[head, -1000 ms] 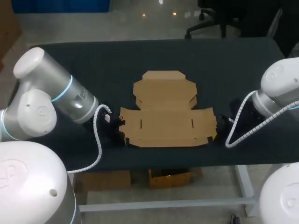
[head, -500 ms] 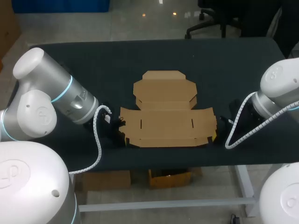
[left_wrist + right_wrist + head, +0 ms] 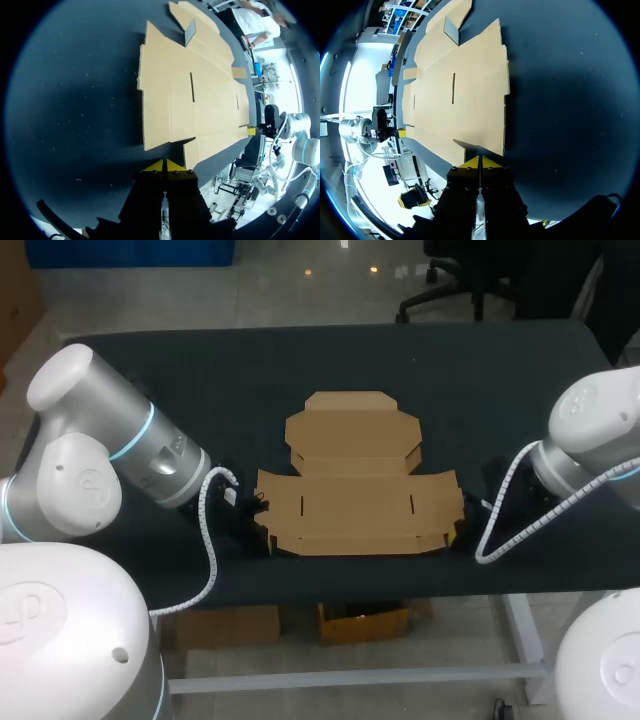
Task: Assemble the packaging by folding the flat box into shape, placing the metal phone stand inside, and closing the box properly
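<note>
Left pincer point(image 3: 164, 165): yellow tips pressed together, nothing between them. It sits low at the flat box's point(image 3: 195, 95) near-left corner, just off the notched edge; can't tell if it touches the cardboard. In the head view it's the same spot, left pincer point(image 3: 264, 536) beside that corner of the flat box point(image 3: 355, 485).

Right pincer point(image 3: 480, 161): tips also together, gripping nothing, right at the box's point(image 3: 455, 95) near-right corner. The head view shows the right pincer point(image 3: 459, 532) against that corner.

Box: an unfolded cardboard sheet lying flat on the dark table point(image 3: 200, 370). The wide panel with two slits is nearest the robot, its long axis running side to side between the two pincers. The narrower lid panel with clipped corners points away from the robot. No walls are folded up. Each wrist view shows a small tab lifted slightly off the sheet where the wide panel steps in to the lid.

Change vs 1 s ago: the right arm has come in toward the box. Its pincer was apart from the near-right corner and is now at it. The left arm and the box look unchanged.
</note>
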{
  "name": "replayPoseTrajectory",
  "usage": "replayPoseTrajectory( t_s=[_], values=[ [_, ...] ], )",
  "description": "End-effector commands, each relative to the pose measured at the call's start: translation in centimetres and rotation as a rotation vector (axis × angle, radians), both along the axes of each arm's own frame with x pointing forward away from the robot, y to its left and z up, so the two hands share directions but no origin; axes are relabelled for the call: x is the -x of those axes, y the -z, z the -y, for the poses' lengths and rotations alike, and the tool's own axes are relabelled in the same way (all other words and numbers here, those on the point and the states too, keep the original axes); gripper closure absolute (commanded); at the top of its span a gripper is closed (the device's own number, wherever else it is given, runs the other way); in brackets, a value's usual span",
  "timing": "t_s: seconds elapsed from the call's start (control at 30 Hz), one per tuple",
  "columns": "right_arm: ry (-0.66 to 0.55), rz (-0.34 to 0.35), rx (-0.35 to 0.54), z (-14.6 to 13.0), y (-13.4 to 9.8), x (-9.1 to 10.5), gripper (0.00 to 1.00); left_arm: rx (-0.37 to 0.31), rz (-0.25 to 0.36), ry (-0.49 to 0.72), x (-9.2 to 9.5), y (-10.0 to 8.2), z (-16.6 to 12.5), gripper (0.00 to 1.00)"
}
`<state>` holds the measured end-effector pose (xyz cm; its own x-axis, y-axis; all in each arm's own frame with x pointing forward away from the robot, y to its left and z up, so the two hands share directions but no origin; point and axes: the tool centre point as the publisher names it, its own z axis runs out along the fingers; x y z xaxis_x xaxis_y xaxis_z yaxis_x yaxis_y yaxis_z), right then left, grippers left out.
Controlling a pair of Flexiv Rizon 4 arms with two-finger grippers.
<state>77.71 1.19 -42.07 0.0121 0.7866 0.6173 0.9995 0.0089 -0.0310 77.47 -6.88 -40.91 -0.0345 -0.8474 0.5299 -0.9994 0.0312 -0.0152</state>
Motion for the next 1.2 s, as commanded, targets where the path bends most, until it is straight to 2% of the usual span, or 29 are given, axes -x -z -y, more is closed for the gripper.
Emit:
replayPoseTrajectory(
  t_s=[0.03,1.2],
  values=[
    [-0.003,-0.001,-0.006,-0.2,0.3,-0.2,1.00,0.000,-0.002,-0.001,0.0,0.2,0.0,1.00],
    [-0.025,0.002,-0.008,-1.5,0.2,-0.5,1.00,0.006,-0.023,0.000,-0.4,0.6,0.7,1.00]
  ],
)
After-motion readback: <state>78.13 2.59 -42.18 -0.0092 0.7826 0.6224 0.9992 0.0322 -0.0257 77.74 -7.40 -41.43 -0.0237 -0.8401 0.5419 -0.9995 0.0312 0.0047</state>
